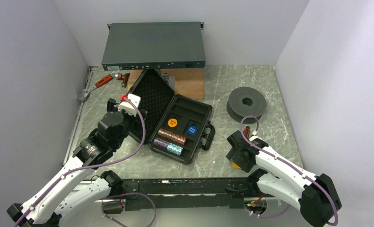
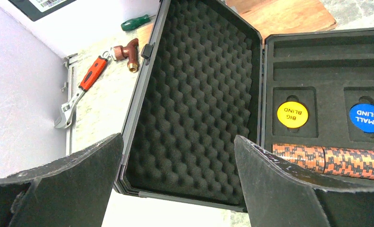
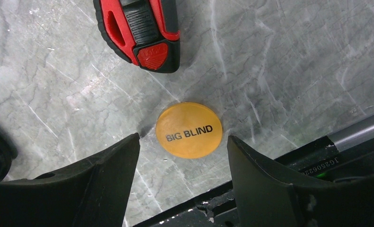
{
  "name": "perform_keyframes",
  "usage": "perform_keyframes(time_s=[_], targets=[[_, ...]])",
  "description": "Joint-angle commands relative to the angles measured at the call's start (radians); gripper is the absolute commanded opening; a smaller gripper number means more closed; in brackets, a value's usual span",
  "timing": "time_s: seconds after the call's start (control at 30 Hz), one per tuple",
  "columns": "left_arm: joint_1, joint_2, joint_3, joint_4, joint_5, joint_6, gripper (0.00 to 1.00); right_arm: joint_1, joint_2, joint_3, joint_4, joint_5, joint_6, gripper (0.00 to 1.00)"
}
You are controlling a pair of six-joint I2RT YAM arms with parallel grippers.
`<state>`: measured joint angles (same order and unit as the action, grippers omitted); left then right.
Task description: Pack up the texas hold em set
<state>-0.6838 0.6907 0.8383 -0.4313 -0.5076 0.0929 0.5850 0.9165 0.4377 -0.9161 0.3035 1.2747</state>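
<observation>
The small black case (image 1: 197, 111) lies open in the middle, its foam-lined lid (image 2: 194, 94) raised to the left. In its tray sit a yellow disc (image 2: 292, 114), a blue disc (image 2: 367, 117), a brown chip roll (image 1: 172, 137), a purple roll (image 1: 160, 143) and a teal roll (image 1: 174, 150). My left gripper (image 2: 178, 158) is open and empty, its fingers on either side of the lid's near edge. An orange "BIG BLIND" disc (image 3: 189, 129) lies flat on the table. My right gripper (image 3: 182, 139) is open just above it, fingers on either side, not touching.
A red-black tool handle (image 3: 137, 30) lies just beyond the orange disc. The big grey rack unit (image 1: 154, 46) stands at the back, with a wooden board in front of it. A wrench (image 1: 100, 82) and pipe fitting (image 1: 123, 78) lie at back left, a black spool (image 1: 245, 102) at right.
</observation>
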Motion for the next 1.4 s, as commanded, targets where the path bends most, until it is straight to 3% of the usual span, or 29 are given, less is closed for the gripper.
perform_keyframes(time_s=[0.0, 0.4, 0.53, 0.77, 0.93, 1.1, 1.27, 1.37], targets=[[0.001, -0.013, 0.005, 0.018, 0.015, 0.005, 0.94, -0.005, 0.043, -0.007, 0.056, 0.0, -0.001, 0.69], [0.001, -0.02, 0.005, 0.019, 0.017, 0.007, 0.94, -0.006, 0.102, -0.005, 0.123, 0.003, -0.079, 0.34], [0.002, -0.021, 0.007, 0.019, 0.019, 0.008, 0.94, -0.005, 0.083, 0.008, 0.168, -0.002, -0.147, 0.33], [0.001, -0.018, 0.008, 0.018, 0.023, 0.007, 0.94, 0.0, 0.028, 0.007, 0.39, -0.158, -0.365, 0.33], [0.001, -0.017, 0.01, 0.017, 0.024, 0.007, 0.94, 0.048, 0.202, 0.06, 0.459, -0.297, -0.514, 0.41], [0.002, -0.014, 0.01, 0.016, 0.024, 0.007, 0.94, 0.166, 0.38, 0.177, 0.37, -0.206, -0.567, 0.43], [0.001, -0.016, 0.01, 0.017, 0.026, 0.007, 0.94, 0.196, 0.378, 0.225, 0.349, -0.18, -0.571, 0.52], [0.001, -0.017, 0.01, 0.015, 0.027, 0.006, 0.94, 0.197, 0.373, 0.264, 0.31, -0.151, -0.588, 0.63]])
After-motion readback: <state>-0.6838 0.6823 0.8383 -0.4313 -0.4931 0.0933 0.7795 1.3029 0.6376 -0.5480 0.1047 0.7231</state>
